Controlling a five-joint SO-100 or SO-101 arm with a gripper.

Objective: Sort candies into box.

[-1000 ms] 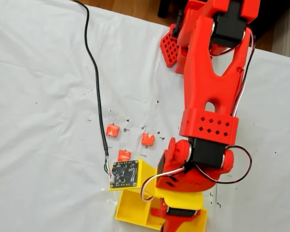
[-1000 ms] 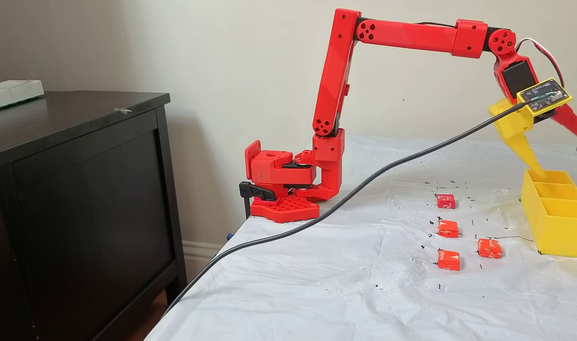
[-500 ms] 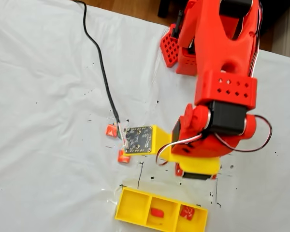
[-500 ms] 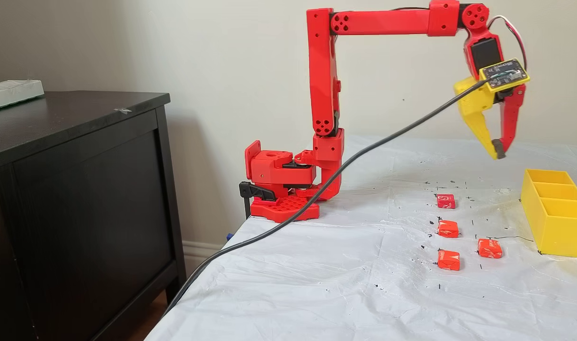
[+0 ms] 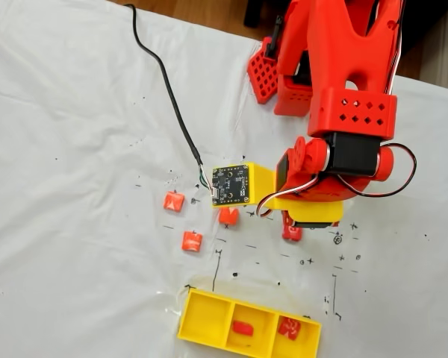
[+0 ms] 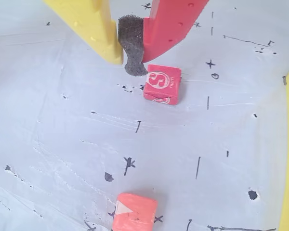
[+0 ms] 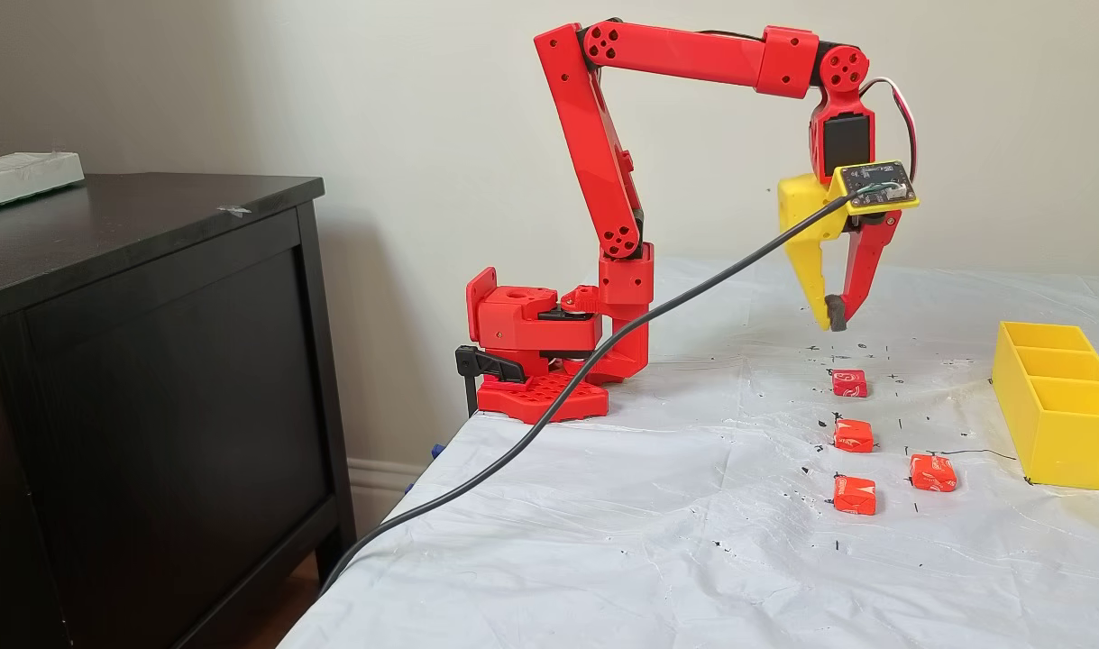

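My gripper hangs shut with nothing in it, its yellow and red fingers pressed on the black foam pad, a little above the table. Just beyond its tip in the wrist view lies a deep red candy with white lettering. Three orange-red candies lie nearby on the white sheet; one shows low in the wrist view. The yellow box holds one candy in its middle compartment and one in its end compartment.
A black cable runs from the wrist camera board across the sheet and off the table's edge. The arm's red base is clamped at the table's far corner. A dark dresser stands beside the table.
The arm has swung away from above the box, back over the loose candies, and come down again after rising. The gripper, open a second ago, has shut.
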